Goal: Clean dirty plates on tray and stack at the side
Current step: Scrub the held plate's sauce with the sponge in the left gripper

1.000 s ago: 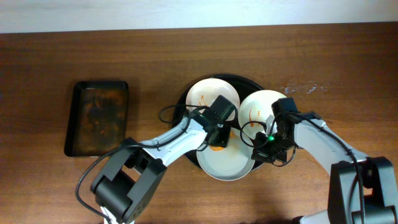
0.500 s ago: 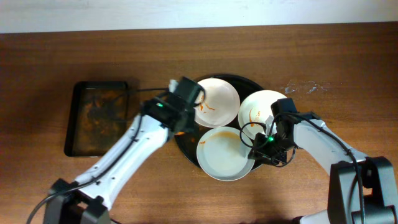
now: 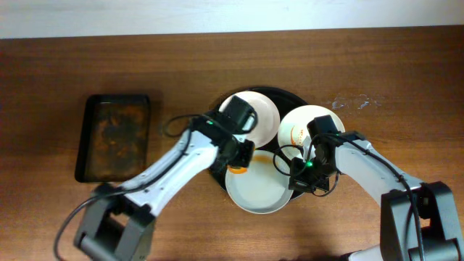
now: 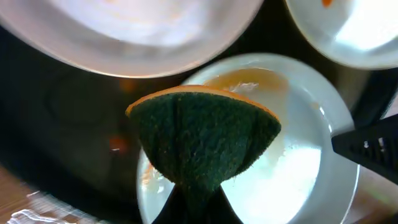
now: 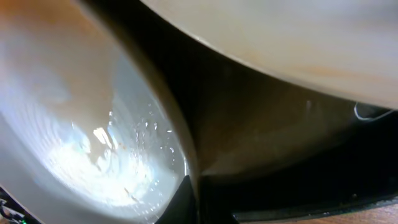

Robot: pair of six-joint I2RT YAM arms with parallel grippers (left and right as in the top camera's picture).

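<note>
Overhead count: three dirty plates (image 3: pixel 262 109), two trays (image 3: pixel 290 95).
Left gripper (image 3: pixel 240 162): clamping sponge (image 4: pixel 205 142) over near plate (image 3: pixel 257 193).
Right gripper (image 3: pixel 296 178): pinching its rim.

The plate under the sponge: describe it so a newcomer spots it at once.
Find the round black tray mid-table, carrying three white plates. The wanted plate is the one nearest the robot. Unlike the rear-left plate and rear-right plate, it has the left gripper holding a green sponge over it and the right gripper pinching its right rim.
</note>
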